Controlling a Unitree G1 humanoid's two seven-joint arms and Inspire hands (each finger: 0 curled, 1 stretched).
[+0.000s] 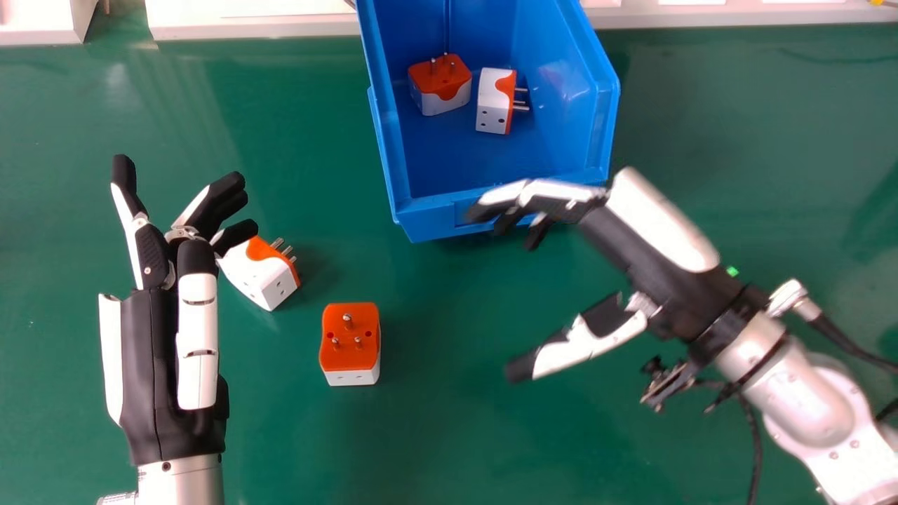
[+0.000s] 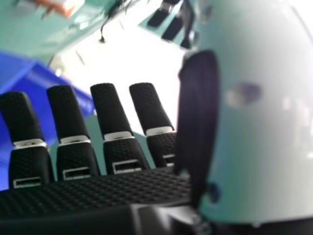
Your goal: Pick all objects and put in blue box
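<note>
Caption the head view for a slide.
Two orange-and-white adapters sit inside the blue box; two more remain on the green table between the robot's hands.

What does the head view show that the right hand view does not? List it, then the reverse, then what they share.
Head view: two orange-and-white adapters inside the blue box. Right hand view: the textured inner side of the right robot hand, close up. Both: that hand, the box, the green table, an orange-and-white adapter, the left robot hand.
</note>
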